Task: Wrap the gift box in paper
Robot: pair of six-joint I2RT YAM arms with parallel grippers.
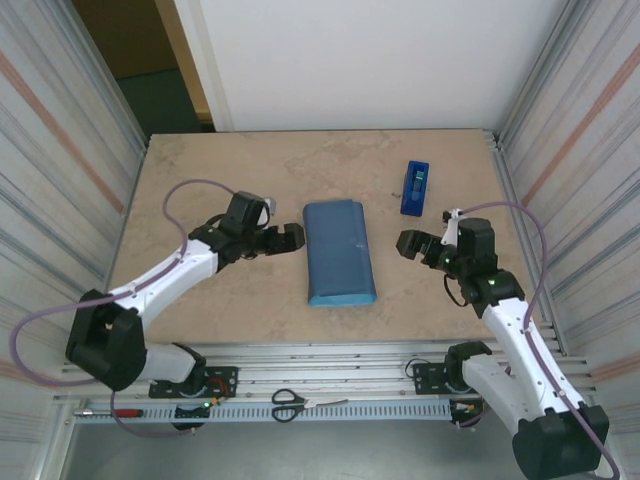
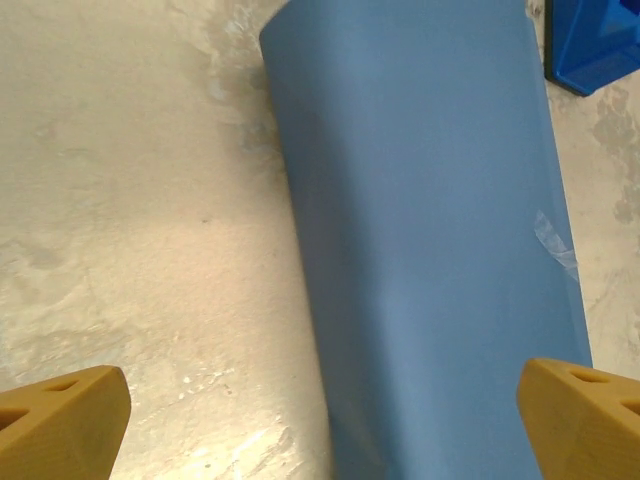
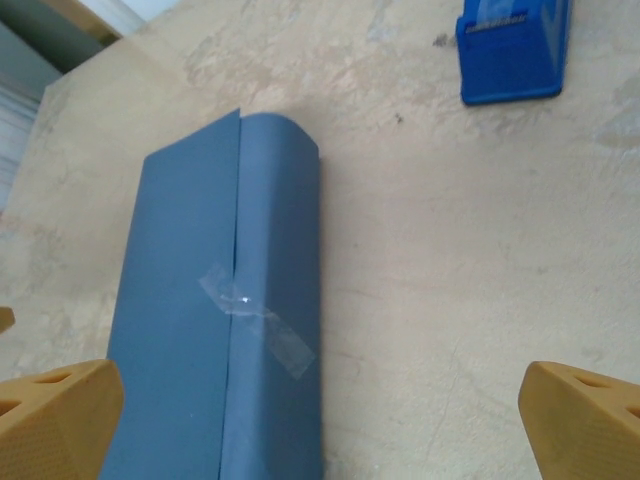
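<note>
Obs., standing at the bench:

- The paper [image 1: 340, 252] lies mid-table as a flat, oblong parcel, dark blue face outward, long axis running from the near side to the far side. Its long edges are rounded. Along the near end a lighter blue edge shows.
- Right wrist view: one flap overlaps the other along a lengthwise seam on top, and a strip of clear tape [image 3: 255, 322] crosses that seam at an angle.
- The gift box cannot be made out; the paper hides whatever lies inside it.
- Left gripper [image 1: 293, 237]: beside the parcel's left long edge, near its far half, pointing at it, close to it. Whether it touches I cannot tell from above. In its wrist view the tan fingers [image 2: 60, 420] sit at opposite lower corners, spread wide, with nothing clamped between them and the parcel lying below.
- Right gripper [image 1: 407, 243]: right of the parcel, pointing toward it, with bare table [image 1: 250, 170] between the two. Its fingers [image 3: 580, 415] likewise stand far apart and hold nothing.
- Blue tape dispenser [image 1: 415, 187]: on the far right part of the table, beyond the right gripper, apart from the parcel.
- Scissors [image 1: 290, 403] and a red-handled screwdriver [image 1: 115, 411] lie on the metal rail at the near edge, the scissors between the arm bases, the screwdriver left of the left one.
</note>
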